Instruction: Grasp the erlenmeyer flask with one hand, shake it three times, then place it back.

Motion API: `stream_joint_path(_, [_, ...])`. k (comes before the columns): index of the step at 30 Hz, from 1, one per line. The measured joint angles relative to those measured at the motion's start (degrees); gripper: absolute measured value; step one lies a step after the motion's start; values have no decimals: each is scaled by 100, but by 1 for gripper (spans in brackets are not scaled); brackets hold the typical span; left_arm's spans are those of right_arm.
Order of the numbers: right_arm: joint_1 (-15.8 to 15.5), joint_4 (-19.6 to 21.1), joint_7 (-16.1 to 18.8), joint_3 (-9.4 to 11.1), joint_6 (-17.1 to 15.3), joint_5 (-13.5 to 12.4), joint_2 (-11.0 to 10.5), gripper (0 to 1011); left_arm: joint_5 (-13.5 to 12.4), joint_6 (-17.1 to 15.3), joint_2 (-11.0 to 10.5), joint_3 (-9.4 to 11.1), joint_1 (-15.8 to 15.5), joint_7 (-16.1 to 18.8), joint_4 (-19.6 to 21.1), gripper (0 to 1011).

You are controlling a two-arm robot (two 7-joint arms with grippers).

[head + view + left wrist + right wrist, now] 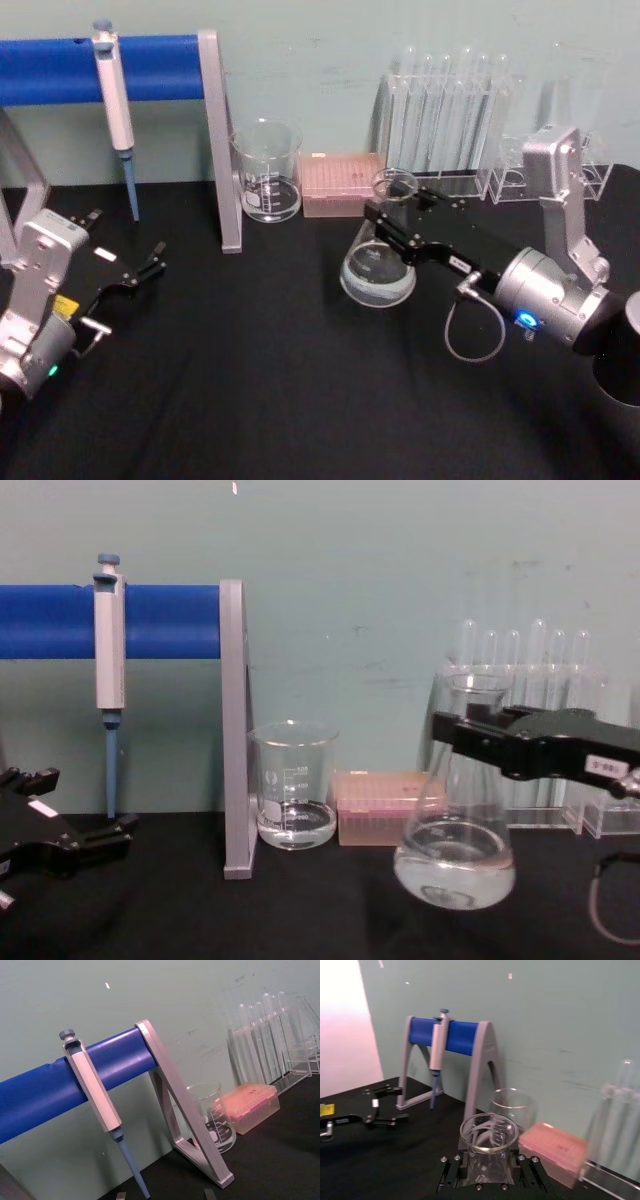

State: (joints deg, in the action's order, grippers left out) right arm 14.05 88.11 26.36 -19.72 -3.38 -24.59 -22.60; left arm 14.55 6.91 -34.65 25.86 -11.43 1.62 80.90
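A pipette [115, 105] hangs on a blue-barred stand [60, 68], right of it a beaker [267, 172], pink box [341, 184] and test-tube rack [440, 110] on the black worktop [260, 380].

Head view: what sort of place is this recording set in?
Probably a chemistry lab bench: a pipette hangs on a blue stand, a row of test tubes stands at the back, and the right gripper is shut on the erlenmeyer flask. The left gripper rests open at the left.
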Motion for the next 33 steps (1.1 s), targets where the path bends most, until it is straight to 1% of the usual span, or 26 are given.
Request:
stream_joint_path(1, [55,-47,54,-67,14,-20,7,451,0,0,0,0,0,0,0,1001])
stream_joint_path(5, [167,-152,148,-209,39,-67,23,451,0,0,0,0,0,0,0,1001])
stream_joint_path(11, [290,-275,225,-350,57,-150,20,451,0,0,0,0,0,0,0,1001])
stream_joint_path(23, [404,-397,270,-491,95,-289,-5,451,0,0,0,0,0,0,0,1001])
stream_joint_path(33, [497,-510,308,-577,159,-317,-16,450,0,0,0,0,0,0,0,1001])
